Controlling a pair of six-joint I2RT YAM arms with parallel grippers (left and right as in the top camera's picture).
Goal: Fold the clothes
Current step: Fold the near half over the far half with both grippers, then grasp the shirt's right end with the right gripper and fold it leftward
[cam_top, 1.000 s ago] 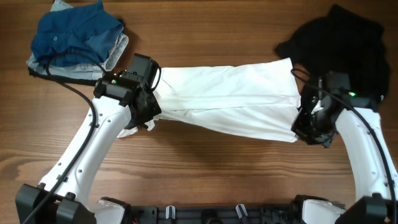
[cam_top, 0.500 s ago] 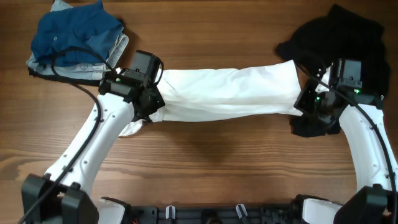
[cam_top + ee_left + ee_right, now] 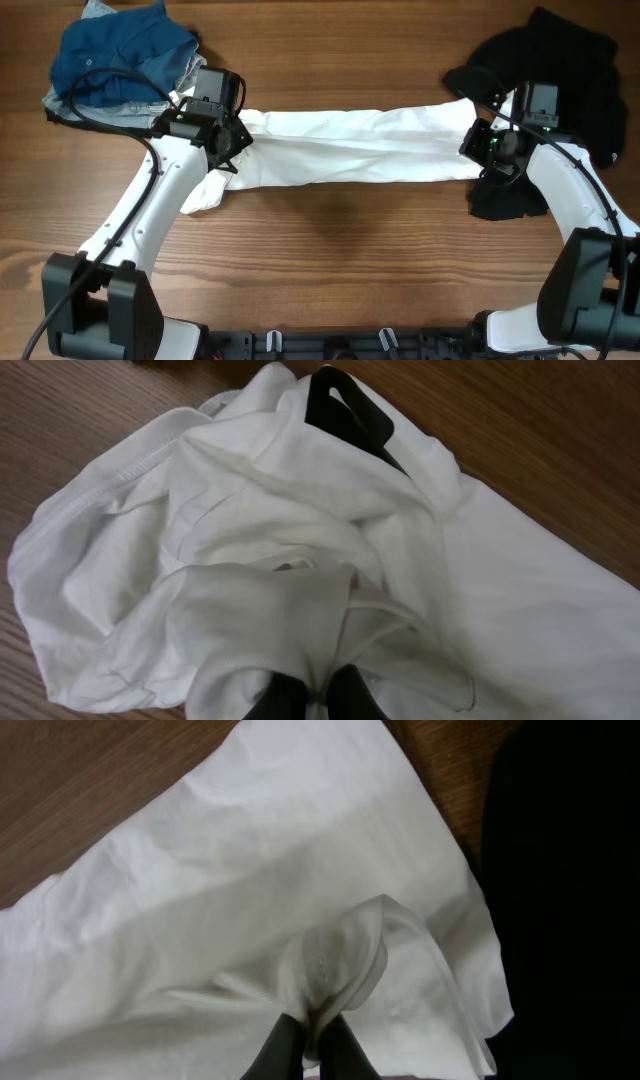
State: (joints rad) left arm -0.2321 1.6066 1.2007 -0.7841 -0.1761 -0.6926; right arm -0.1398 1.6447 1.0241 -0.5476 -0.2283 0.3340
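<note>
A white garment (image 3: 350, 150) lies stretched across the middle of the wooden table between my two arms, folded lengthwise into a narrow band. My left gripper (image 3: 236, 140) is shut on its left end, where the cloth bunches up (image 3: 250, 560); its fingertips (image 3: 318, 700) pinch a fold. My right gripper (image 3: 478, 145) is shut on the right end, its fingertips (image 3: 312, 1045) pinching a fold of the white cloth (image 3: 250, 900). A black garment (image 3: 560, 70) lies heaped at the back right, partly under my right arm.
A pile of blue and grey clothes (image 3: 120, 60) sits at the back left corner. The black heap also shows at the right edge of the right wrist view (image 3: 570, 870). Bare wood table (image 3: 340, 260) lies in front of the white garment.
Both grippers moved toward the back of the table with the garment's near edge, folding the white cloth over itself into a narrower band.
</note>
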